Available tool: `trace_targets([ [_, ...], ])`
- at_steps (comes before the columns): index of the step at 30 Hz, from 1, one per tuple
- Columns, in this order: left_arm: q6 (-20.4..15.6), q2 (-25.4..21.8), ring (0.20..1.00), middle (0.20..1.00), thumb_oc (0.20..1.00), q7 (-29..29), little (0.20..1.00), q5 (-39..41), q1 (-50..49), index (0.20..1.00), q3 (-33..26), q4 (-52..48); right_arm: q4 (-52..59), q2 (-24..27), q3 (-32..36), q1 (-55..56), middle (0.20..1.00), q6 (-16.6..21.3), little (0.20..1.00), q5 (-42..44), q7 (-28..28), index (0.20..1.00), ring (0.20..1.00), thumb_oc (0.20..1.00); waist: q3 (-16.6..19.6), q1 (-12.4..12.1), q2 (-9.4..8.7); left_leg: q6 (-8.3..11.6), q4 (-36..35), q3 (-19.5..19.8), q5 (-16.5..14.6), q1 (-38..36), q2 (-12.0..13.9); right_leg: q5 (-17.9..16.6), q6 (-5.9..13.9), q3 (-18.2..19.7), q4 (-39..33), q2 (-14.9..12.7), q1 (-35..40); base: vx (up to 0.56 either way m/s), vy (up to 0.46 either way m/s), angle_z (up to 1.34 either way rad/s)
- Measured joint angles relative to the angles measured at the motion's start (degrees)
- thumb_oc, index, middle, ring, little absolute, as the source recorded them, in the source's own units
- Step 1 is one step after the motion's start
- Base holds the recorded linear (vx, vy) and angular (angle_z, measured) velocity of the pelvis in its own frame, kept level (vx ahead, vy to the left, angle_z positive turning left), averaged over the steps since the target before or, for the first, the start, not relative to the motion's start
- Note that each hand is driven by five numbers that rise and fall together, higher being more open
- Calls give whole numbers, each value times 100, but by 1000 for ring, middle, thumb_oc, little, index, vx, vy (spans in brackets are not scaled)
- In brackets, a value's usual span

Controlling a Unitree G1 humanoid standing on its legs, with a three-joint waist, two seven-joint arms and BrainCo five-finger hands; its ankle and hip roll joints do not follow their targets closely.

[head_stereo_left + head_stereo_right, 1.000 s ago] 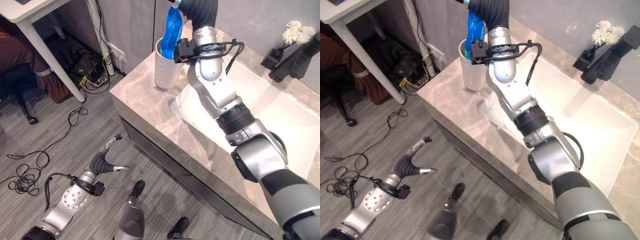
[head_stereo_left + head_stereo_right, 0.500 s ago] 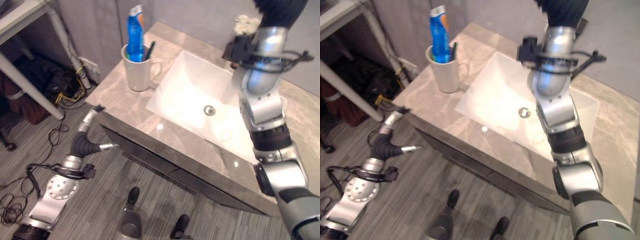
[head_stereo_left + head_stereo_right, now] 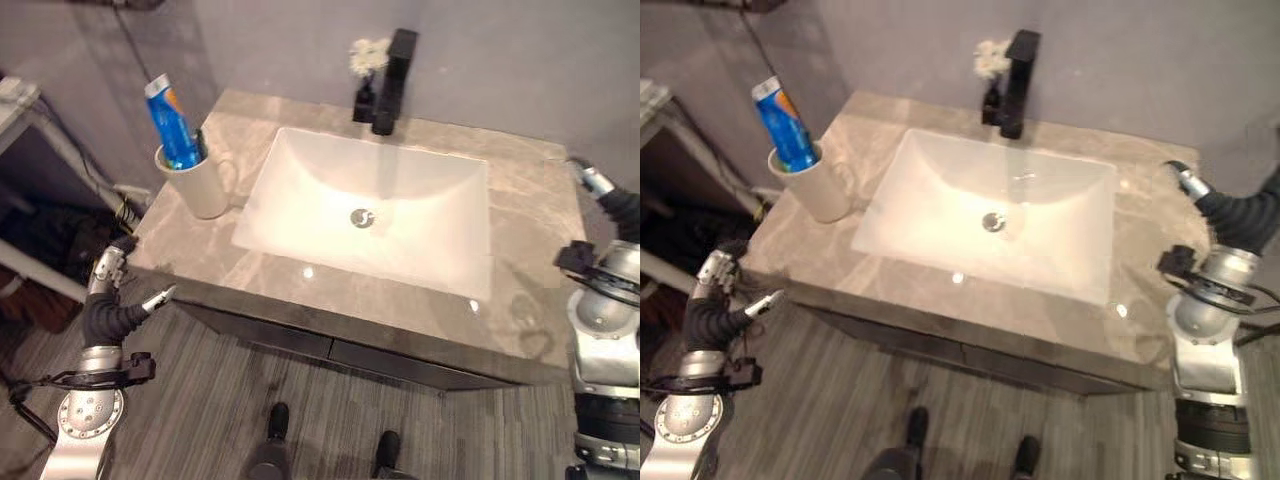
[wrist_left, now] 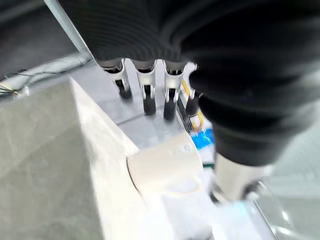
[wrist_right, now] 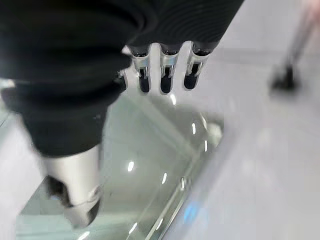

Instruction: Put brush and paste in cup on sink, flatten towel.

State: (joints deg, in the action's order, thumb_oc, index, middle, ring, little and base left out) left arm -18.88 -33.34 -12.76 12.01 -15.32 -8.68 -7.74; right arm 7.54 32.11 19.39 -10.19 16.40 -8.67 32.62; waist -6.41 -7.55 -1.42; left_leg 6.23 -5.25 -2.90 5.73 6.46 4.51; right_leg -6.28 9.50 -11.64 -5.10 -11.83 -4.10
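Observation:
A white cup [image 3: 203,185] with a handle stands on the counter's left end, beside the sink basin [image 3: 300,170]. A blue toothpaste tube [image 3: 172,125] sticks up out of it, leaning left. In the left wrist view the cup [image 4: 162,167] and the blue tube [image 4: 202,139] lie past my straight fingers [image 4: 145,92]. My left hand [image 3: 103,300] is partly open beside the counter's front left corner, holding nothing. At the counter's right end my right hand [image 3: 1215,205] is open and empty, its fingers [image 5: 167,75] straight above the glossy stone.
A black faucet [image 3: 395,75] and a small vase of white flowers [image 3: 368,55] stand behind the basin. The grey marble counter [image 3: 520,220] has bare stone on its right side. A table leg [image 3: 60,150] and cables are at the left, by the wall.
The camera has swung to face the whole sink. My right hand let go of the toothpaste in the cup and drew back to the counter's right end. The left hand rose beside the counter.

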Motion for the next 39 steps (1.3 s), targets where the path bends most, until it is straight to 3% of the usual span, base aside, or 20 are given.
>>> trace_targets([
  [6, 181, 15, 200, 200, 200, 71, 200, -135, -69, 200, 42, 444, -864, -144, 319, 540, 1000, -113, 1000, 10, 189, 1000, 1000, 1000, 253, 398, 127, -57, -5, -248, -56, -143, 15, -11, 21, 251, -11, -8, -27, -4, 6, -18],
  [9, 239, 22, 200, 200, 200, 65, 200, -189, -60, 200, 39, 677, -1228, -506, 422, 743, 1000, -113, 1000, 266, 221, 1000, 1000, 1000, 400, 540, 145, -58, -8, -323, -63, -147, 39, -17, 23, 339, -28, 3, -75, -16, 6, -16],
  [12, 367, 50, 200, 200, 200, 34, 200, -304, -48, 200, -19, 1074, -2485, -1125, 511, 1152, 1000, -49, 1000, 1298, 169, 1000, 1000, 1000, 551, 654, 164, -54, -36, -410, -100, -238, 35, -18, 23, 421, -45, -4, -53, -17, 9, -14],
  [19, 563, 46, 200, 200, 200, 31, 200, -292, -51, 200, -256, 1232, -5607, -1144, 501, 1475, 1000, -323, 1000, 2424, -1, 1000, 1000, 1000, 597, 707, 213, -63, -36, -441, -109, -264, 35, -33, 19, 465, -44, -4, -47, -1, 2, -2],
  [21, 571, 346, 200, 200, 200, -105, 200, -260, 139, 200, -487, 1098, -7420, -1184, 196, 1124, 1000, -490, 1000, 3230, -461, 1000, 1000, 1000, 598, 676, 120, -65, -36, -444, -130, -349, 56, -13, 31, 477, -47, 25, 32, 0, 0, 0],
  [23, 570, 352, 200, 200, 200, -179, 200, -146, 174, 200, -483, 1098, -7877, -1318, -90, 1162, 1000, -768, 1000, 3497, -840, 1000, 1000, 1000, 627, 606, 111, -38, -38, -448, -154, -349, 69, 9, -2, 479, -48, 28, 22, 0, 0, 0],
  [28, 567, 442, 200, 200, 200, -145, 200, -51, 420, 200, -363, 1041, -8287, -1516, -970, 1211, 1000, -1126, 1000, 3222, -1664, 1000, 1000, 1000, 510, 501, 6, -66, 102, -379, -151, -336, 6, -11, 8, 409, -37, -10, 122, -23, 29, 8],
  [31, 567, 431, 200, 200, 200, -22, 200, 10, 442, 200, -353, 968, -8276, -1548, -1113, 1185, 1000, -1244, 1000, 2890, -1811, 1000, 1000, 1000, 436, 469, -58, -59, 103, -258, -171, -347, -29, 17, 2, 296, -48, -54, 218, 27, 112, 24],
  [34, 568, 424, 200, 200, 200, 139, 200, 70, 464, 200, -322, 791, -8171, -1561, -1708, 1211, 1000, -1289, 1000, 2191, -1950, 1000, 1000, 1000, 356, 448, -136, -79, 119, -160, -174, -346, -145, 26, 13, 164, 1, -162, 306, 9, 127, 21],
  [39, 569, 371, 200, 200, 200, 348, 200, 161, 513, 200, -128, 636, -8052, -1646, -1968, 1133, 1000, -1379, 1000, 1564, -2184, 1000, 1000, 1000, 199, 428, -282, -285, 230, -65, -271, -334, -448, 79, 94, 140, 157, -464, 335, -6, 171, 15],
])
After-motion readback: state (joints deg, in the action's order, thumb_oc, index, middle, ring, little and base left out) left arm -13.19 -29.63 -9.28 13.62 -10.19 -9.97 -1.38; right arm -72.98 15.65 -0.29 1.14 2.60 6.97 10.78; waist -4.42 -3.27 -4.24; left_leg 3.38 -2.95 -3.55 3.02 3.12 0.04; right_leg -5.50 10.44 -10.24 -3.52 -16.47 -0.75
